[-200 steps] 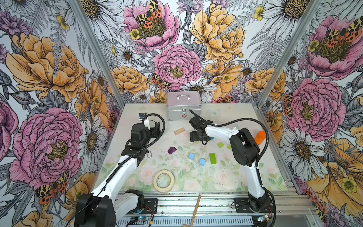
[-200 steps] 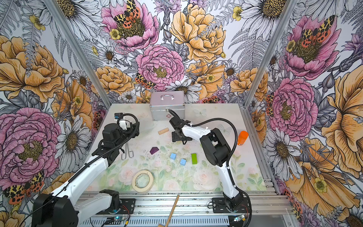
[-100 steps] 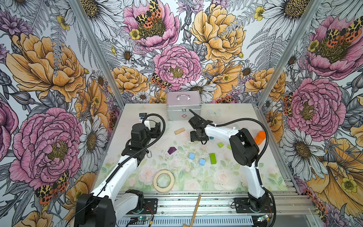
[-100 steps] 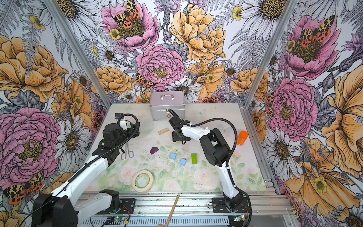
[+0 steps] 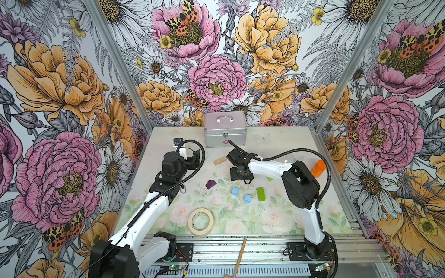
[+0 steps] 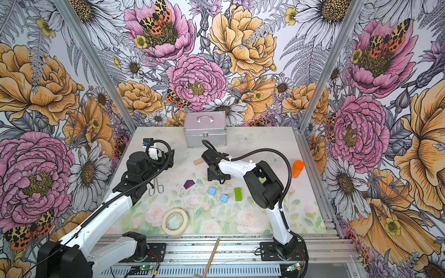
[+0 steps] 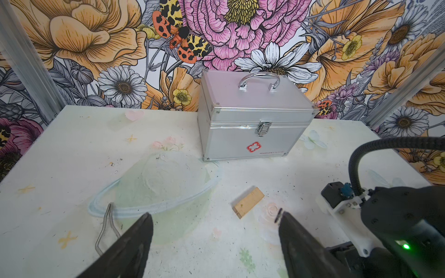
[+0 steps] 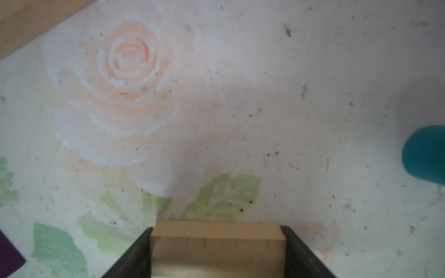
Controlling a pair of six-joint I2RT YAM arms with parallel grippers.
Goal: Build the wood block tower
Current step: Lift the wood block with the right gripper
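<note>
In the right wrist view my right gripper (image 8: 218,231) is shut on a plain tan bar (image 8: 218,248), a finger pressed against each side, low over the table. Both top views show this gripper (image 5: 240,177) pointing down at mid-table. A second tan bar (image 5: 220,160) lies just behind and to its left. The purple roof block (image 5: 211,184), two light-blue cubes (image 5: 235,191) (image 5: 247,198) and a lime-green block (image 5: 261,194) lie in front. A teal cylinder (image 8: 425,155) lies beside the right gripper. My left gripper (image 7: 214,216) hangs open and empty on the left, facing the loose tan bar (image 7: 248,202).
A silver case (image 5: 225,128) stands at the back centre. A beige tape roll (image 5: 200,221) lies near the front edge. An orange container (image 5: 318,168) stands by the right wall. Metal tweezers (image 6: 156,187) lie under the left arm. A wooden stick (image 5: 237,260) rests on the front rail.
The right gripper's jaws have narrowed onto the tan bar. The left arm has moved slightly.
</note>
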